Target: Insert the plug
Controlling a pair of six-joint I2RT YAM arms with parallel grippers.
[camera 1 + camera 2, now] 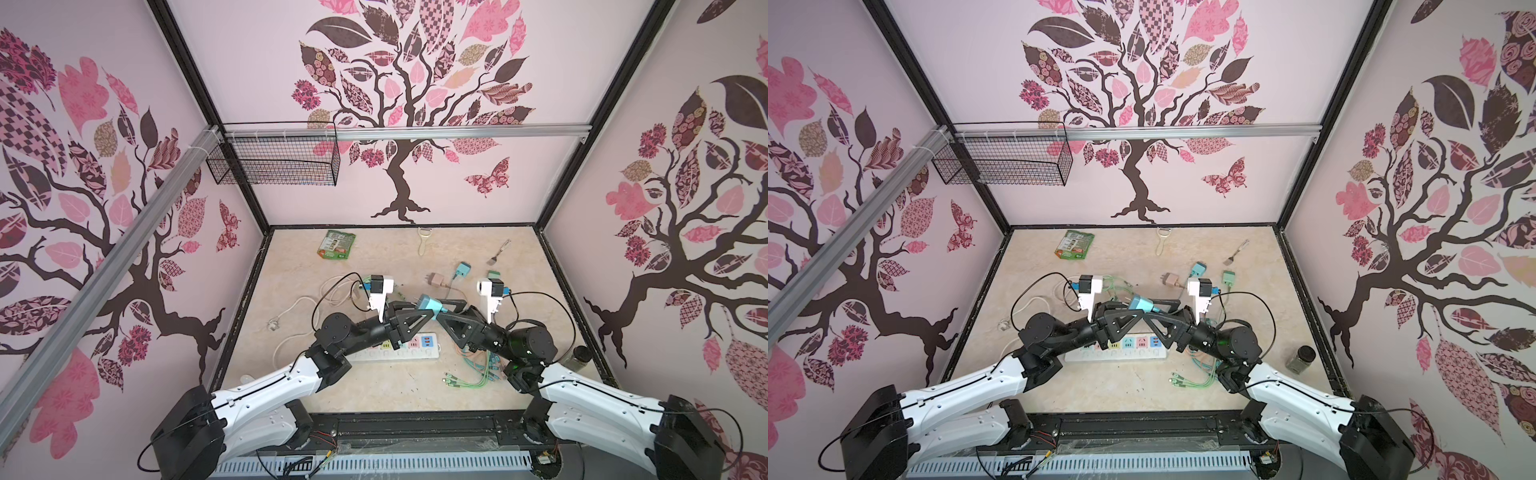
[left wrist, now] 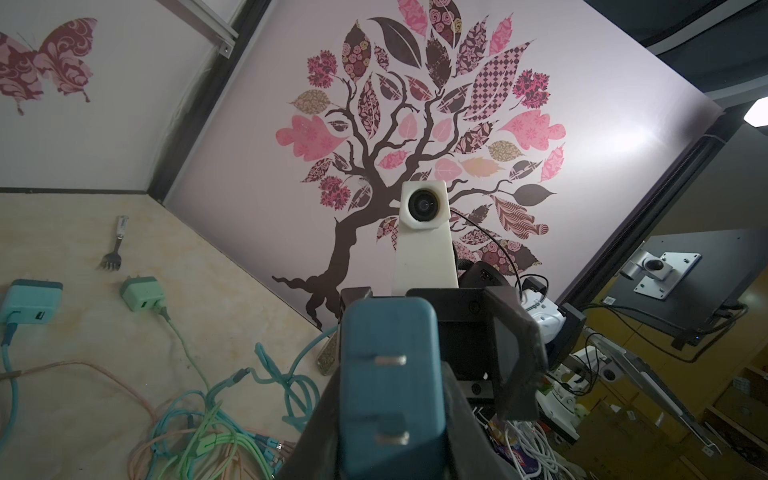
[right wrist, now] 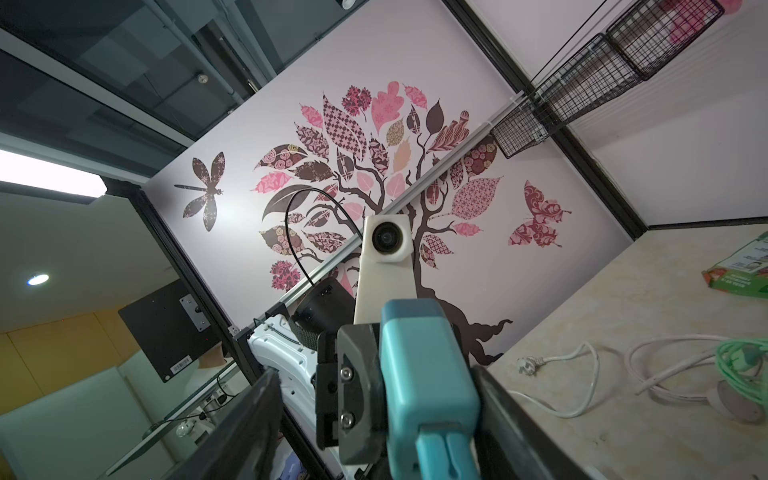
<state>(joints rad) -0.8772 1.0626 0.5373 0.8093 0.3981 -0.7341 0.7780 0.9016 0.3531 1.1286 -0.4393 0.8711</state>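
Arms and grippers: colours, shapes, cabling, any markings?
Matched pair: left arm and right arm have white shells, black joints and bases. The left gripper and right gripper are black, with triangular open-frame fingers. Each wrist carries a white camera mount, a blue connector and a looping black cable. No markings legible.

Plug (image 1: pixel 429 306): teal block adapter with a darker blue, two-pronged face. It is off the table (image 1: pixel 374 390), tilted and pinched in the left claw (image 2: pixel 390 432), just above the power strip (image 1: pixel 419 351). Strip is white with pastel sockets, lying flat and partly hidden under the arms. Visible sockets seem unoccupied.
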